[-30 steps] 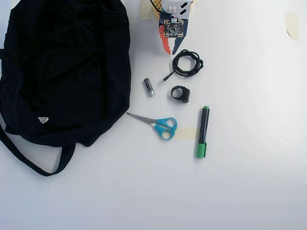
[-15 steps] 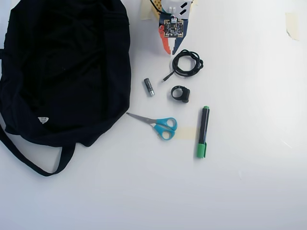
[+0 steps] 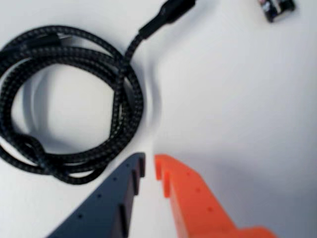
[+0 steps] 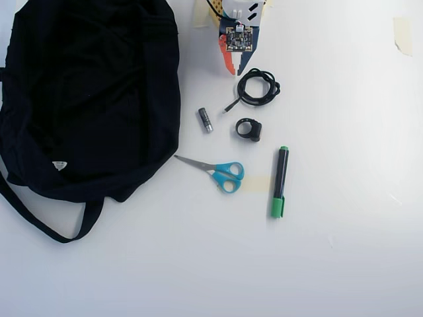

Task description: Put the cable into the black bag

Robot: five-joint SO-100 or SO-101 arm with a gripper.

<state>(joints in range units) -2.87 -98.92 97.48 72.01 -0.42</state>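
Observation:
The black braided cable [image 3: 69, 114] lies coiled on the white table, its plug end [image 3: 168, 12] pointing away. In the overhead view the cable [image 4: 259, 88] lies just right of my gripper [image 4: 233, 70]. In the wrist view my gripper [image 3: 150, 163] hovers beside the coil's near right edge. Its dark blue finger [image 3: 111, 198] and orange finger [image 3: 193, 203] stand almost together and hold nothing. The black bag [image 4: 86, 99] lies flat at the left of the overhead view, well apart from the cable, and is out of the wrist view.
A small grey cylinder [image 4: 205, 119], a black ring-shaped piece [image 4: 249, 129], blue-handled scissors [image 4: 221, 173] and a green marker [image 4: 280, 181] lie below the cable. The bag's strap [image 4: 46, 224] trails at the lower left. A small dark item [image 3: 277, 7] shows at the wrist view's top right.

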